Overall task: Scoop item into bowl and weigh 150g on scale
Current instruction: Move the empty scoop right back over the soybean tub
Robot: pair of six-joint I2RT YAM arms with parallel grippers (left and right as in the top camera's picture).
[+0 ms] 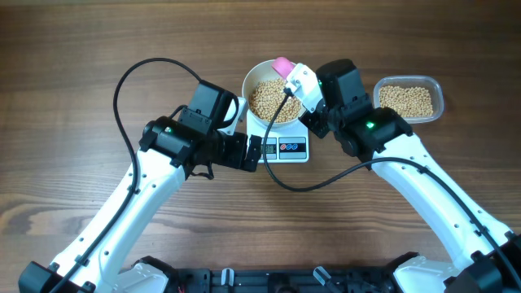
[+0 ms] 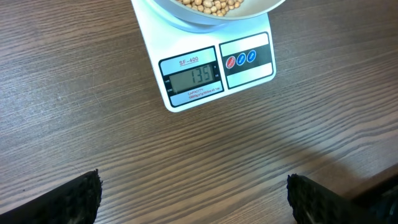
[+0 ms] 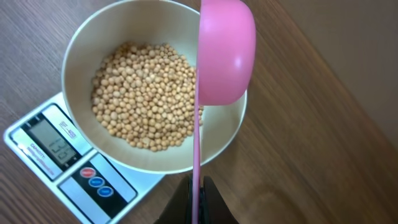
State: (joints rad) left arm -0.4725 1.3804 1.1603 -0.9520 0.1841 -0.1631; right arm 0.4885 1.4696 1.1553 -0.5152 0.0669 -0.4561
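The right fingers (image 3: pixel 213 203) are clenched on the thin handle of the pink scoop (image 3: pixel 225 53). Its head hangs tipped on edge over the rim of the bowl (image 3: pixel 78 53), on the side away from the scale's display. The bowl, holding the beans (image 3: pixel 146 93), sits on the scale (image 2: pixel 155 43), which reads 135. The left fingers (image 2: pixel 74 199) are released, spread wide above the tabletop (image 2: pixel 93 93) in front of the scale, touching nothing.

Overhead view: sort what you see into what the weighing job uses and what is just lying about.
In the job:
beans in the bowl
scale under the bowl
pink scoop, gripped by the right gripper at the bowl's rim
clear tub of more beans

Not in use:
left gripper, open and empty, facing the scale
black cables
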